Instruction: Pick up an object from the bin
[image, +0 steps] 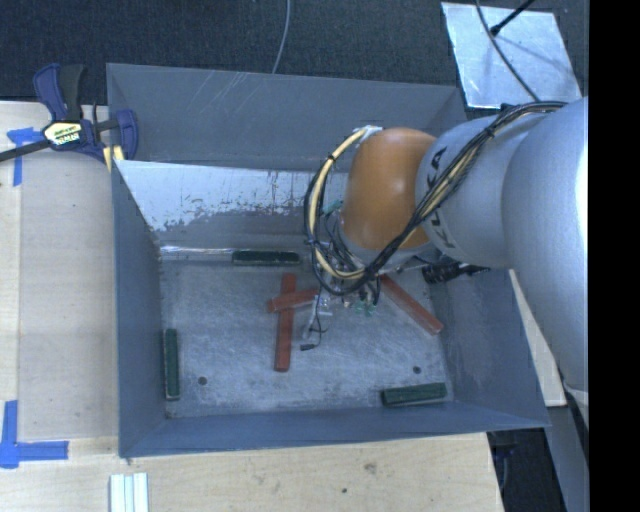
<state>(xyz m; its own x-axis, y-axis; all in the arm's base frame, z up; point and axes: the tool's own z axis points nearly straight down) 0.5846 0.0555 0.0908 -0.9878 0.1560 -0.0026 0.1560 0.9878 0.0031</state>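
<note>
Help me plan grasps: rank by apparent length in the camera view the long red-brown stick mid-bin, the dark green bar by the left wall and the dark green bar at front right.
1. long red-brown stick: clearly longest.
2. left dark green bar and front-right dark green bar: look alike, so unranked.

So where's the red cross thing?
The crossed red-brown sticks lie mid-floor of the bin in the camera view, just left of the gripper, with a dark green bar behind them along the back wall.
</note>
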